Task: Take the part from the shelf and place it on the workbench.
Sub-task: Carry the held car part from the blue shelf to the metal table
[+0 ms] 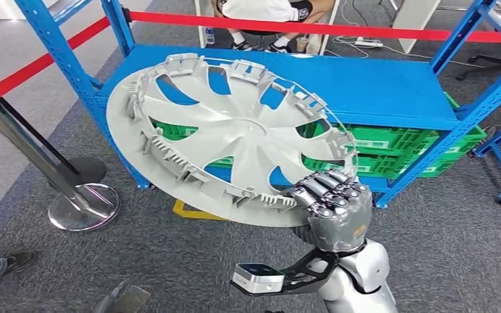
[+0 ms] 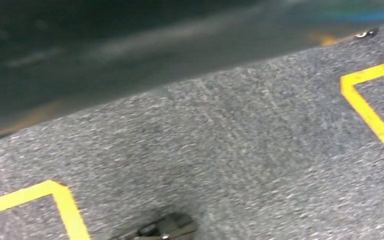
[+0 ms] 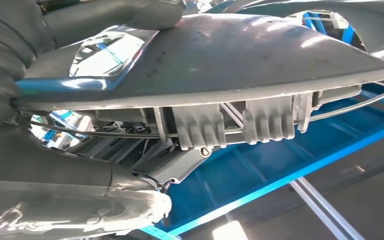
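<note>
While my right hand (image 1: pixel 334 207) gripped the wheel cover (image 1: pixel 228 134) by its near rim, fingers (image 1: pixel 329 189) curled over the edge, the disc tilted up and leftward, off the blue shelf (image 1: pixel 378 88) beyond; I judged carrying came next.

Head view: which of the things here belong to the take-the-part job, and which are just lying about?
Belong to the job:
- wheel cover, the part
- right robot hand, gripping its rim
- blue shelf

Just lying about:
- green crates
- red barrier tape
- stanchion base
- seated person
</note>
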You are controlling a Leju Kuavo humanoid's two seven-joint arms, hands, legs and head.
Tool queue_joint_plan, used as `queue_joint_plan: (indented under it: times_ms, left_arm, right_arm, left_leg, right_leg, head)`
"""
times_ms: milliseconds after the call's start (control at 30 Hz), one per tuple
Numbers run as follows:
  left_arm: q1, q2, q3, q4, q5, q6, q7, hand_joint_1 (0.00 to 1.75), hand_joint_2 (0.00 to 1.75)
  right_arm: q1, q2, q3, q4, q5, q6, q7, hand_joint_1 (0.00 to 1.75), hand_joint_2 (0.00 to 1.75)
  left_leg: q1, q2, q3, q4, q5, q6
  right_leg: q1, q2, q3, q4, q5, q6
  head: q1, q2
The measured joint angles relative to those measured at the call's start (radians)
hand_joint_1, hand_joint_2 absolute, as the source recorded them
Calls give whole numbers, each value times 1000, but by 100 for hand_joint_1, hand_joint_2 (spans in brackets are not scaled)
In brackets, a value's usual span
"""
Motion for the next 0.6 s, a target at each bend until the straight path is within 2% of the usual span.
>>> queue_joint_plan:
  times_ms: [33,67,100,133,167,200,233,267,300,333,367,400,433,467,500,533,567,600]
  left_arm:
    - [0,0,0,0,0,0,0,0,0]
    - [0,0,0,0,0,0,0,0,0]
    - [0,0,0,0,0,0,0,0,0]
    - [0,1,0,0,0,0,0,0,0]
    - [0,1,0,0,0,0,0,0,0]
    - [0,2,0,0,0,0,0,0,0]
    - [0,2,0,0,0,0,0,0,0]
    - [1,2,0,0,0,0,0,0,0]
    - [2,3,1,0,0,0,0,0,0]
    - [3,2,1,0,0,0,0,0,0]
    - [5,1,1,0,0,0,0,0,0]
    - [7,0,1,1,0,0,0,0,0]
    - [11,-1,1,1,0,0,0,0,0]
    - [13,-2,1,2,0,0,0,0,0]
    - [14,-2,1,2,0,0,0,0,0]
    - [14,-1,1,2,0,0,0,0,0]
    - [13,-1,1,2,0,0,0,0,0]
    - [13,0,1,2,0,0,0,0,0]
  right_arm:
    - [0,0,0,0,0,0,0,175,175]
    - [0,0,0,0,0,0,0,175,175]
    - [0,0,0,0,0,0,0,175,175]
    - [0,0,-1,0,0,0,0,175,175]
    - [0,0,-1,0,0,0,0,175,175]
    - [0,0,-1,0,0,0,0,175,175]
    - [-1,0,-2,0,0,0,0,175,175]
    - [-1,0,-2,0,0,0,0,175,175]
    - [-1,0,-2,0,0,0,0,175,175]
    - [-1,0,-2,0,0,0,0,175,175]
    - [-2,0,-2,0,0,0,0,175,175]
    - [-2,1,-2,0,0,0,-1,175,175]
    - [-2,1,-2,0,0,0,-1,175,175]
    - [-2,1,-2,0,0,0,-1,175,175]
    - [-2,1,-2,0,0,0,-1,175,175]
    - [-2,1,-2,0,0,0,-1,175,175]
    - [-2,1,-2,0,0,0,-1,175,175]
    - [-2,1,-3,0,0,0,-1,175,175]
  left_leg:
    - [-4,1,-20,0,16,2]
    - [-8,2,-42,0,32,3]
    - [-12,3,-64,0,49,4]
    - [-16,4,-85,0,65,3]
    - [-19,4,-104,0,82,2]
    - [-21,4,-119,1,96,-1]
    - [-22,4,-130,1,110,-4]
    - [-21,4,-134,-3,125,-9]
    - [-17,4,-136,-9,141,-16]
    - [-12,5,-136,-19,159,-23]
    - [-5,5,-137,-30,169,-29]
    - [-2,5,-142,-31,157,-34]
    - [-1,5,-149,-12,121,-37]
    - [0,5,-158,30,63,-39]
    - [-2,5,-168,94,1,-40]
    - [-4,5,-176,168,-46,-42]
    - [-5,5,-179,232,-67,-43]
    - [-7,5,-168,269,-63,-43]
  right_leg:
    - [1,0,-9,67,-42,-1]
    - [1,0,-8,119,-58,-3]
    - [2,0,8,145,-51,-6]
    - [3,0,40,137,-28,-12]
    - [6,1,92,96,-7,-20]
    - [11,1,161,25,-7,-29]
    - [16,2,232,-63,-25,-35]
    - [22,3,280,-131,-44,-37]
    - [29,4,308,-179,-58,-37]
    - [36,4,308,-200,-55,-37]
    - [39,3,296,-201,-39,-40]
    - [41,1,285,-206,-24,-49]
    - [40,-1,272,-209,-7,-58]
    - [39,-3,260,-210,9,-67]
    - [40,-4,246,-209,24,-73]
    - [41,-5,231,-208,39,-76]
    - [43,-5,215,-205,54,-77]
    - [44,-6,195,-202,68,-76]
  head:
    - [1,0]
    - [2,0]
    - [2,0]
    - [2,0]
    - [1,0]
    - [1,0]
    - [0,0]
    - [-1,0]
    - [0,0]
    - [1,0]
    - [2,0]
    - [4,0]
    - [1,0]
    - [-1,0]
    - [-3,0]
    - [-5,0]
    - [-5,0]
    - [-6,0]
